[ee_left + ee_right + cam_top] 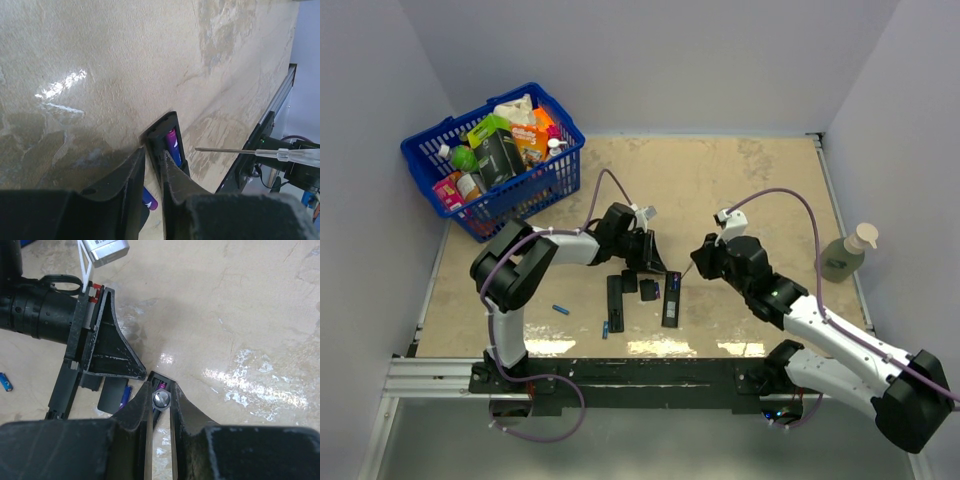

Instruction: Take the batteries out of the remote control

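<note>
A black remote (672, 298) lies face down with its battery bay open. A purplish battery (173, 142) sits in the bay and also shows in the right wrist view (161, 385). My left gripper (654, 264) is shut on the remote's side wall (153, 146). My right gripper (701, 262) is shut on a screwdriver (161, 399), whose tip (200, 149) hovers just beside the bay. Loose blue batteries lie on the table: one (561, 309), another (605, 329), and a third (148, 198) under the left gripper.
A second black remote (616, 301) lies left of the first, with two flat black cover pieces (648, 292) between them. A blue basket (432, 178) of groceries stands at the back left. A soap bottle (847, 254) stands at the right table edge.
</note>
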Tool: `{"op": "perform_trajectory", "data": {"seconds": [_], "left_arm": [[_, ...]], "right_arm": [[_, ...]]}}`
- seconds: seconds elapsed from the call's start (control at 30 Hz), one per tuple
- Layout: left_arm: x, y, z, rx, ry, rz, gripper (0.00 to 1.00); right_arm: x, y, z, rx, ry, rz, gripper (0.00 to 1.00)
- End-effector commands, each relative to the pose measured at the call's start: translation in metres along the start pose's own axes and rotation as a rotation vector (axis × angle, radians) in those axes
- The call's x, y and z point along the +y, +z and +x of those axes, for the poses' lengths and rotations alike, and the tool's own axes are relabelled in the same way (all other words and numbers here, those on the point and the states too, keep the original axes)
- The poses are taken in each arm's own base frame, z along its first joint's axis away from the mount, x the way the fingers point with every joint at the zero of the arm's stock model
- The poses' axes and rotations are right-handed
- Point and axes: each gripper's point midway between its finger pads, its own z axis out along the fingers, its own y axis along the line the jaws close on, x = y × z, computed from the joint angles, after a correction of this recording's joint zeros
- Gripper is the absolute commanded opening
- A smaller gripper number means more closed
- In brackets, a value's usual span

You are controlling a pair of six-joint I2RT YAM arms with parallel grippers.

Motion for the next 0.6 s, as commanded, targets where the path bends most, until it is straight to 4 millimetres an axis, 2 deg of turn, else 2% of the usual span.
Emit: {"op": "perform_trajectory", "data": {"seconds": [0.0,0.17,0.57], "left_arm": [[-0.007,0.002,0.000,-0.006,0.004,0.045,0.24],[-0.004,0.003,0.005,0.001,-0.004,0.047,0.23],[-0.005,0.004,0.012,0.012,-0.012,0.064,0.22]], "right_arm": [[0.019,0.002,-0.030,-0.088,0.003,-0.066,0.00],[0.019,0.007,-0.032,-0.092,-0.001,-0.065,0.00],[0.006,0.020,-0.011,-0.052,-0.028,-0.010,0.00]]}}
